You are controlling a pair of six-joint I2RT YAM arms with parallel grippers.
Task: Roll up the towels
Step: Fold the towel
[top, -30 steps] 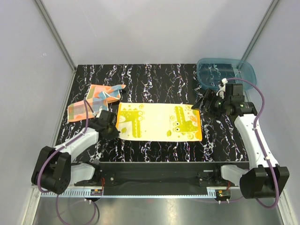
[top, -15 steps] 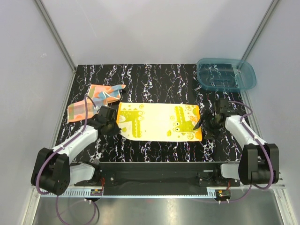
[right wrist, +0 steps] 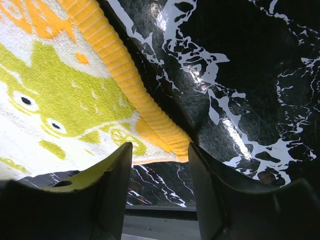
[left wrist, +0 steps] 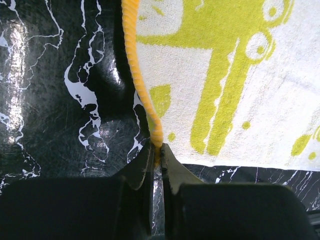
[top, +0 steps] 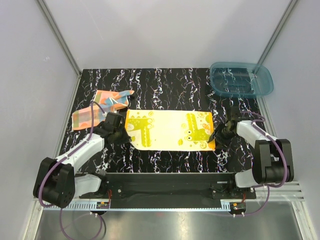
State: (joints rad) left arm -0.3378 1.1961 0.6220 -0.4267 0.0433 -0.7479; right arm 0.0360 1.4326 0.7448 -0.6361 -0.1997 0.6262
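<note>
The yellow towel (top: 170,130) lies spread flat in the middle of the table. My left gripper (top: 124,136) is at its near left corner. In the left wrist view that gripper (left wrist: 158,150) is shut on the towel's orange hem (left wrist: 145,95). My right gripper (top: 216,136) sits low at the towel's near right corner. In the right wrist view it (right wrist: 160,155) is open, and the ribbed corner (right wrist: 165,137) lies between its two fingers without being pinched. The orange towel (top: 97,109) lies crumpled at the back left, with neither gripper touching it.
A translucent teal bin (top: 241,79) stands at the back right corner. The black marbled table (top: 170,85) ends in a dark front rail (top: 165,182) just below the towel. Grey walls close in the left, back and right sides.
My right arm has swung down from beside the teal bin to the yellow towel's near right corner, its jaws narrowing round the corner. The left gripper has kept its hold and barely moved.
</note>
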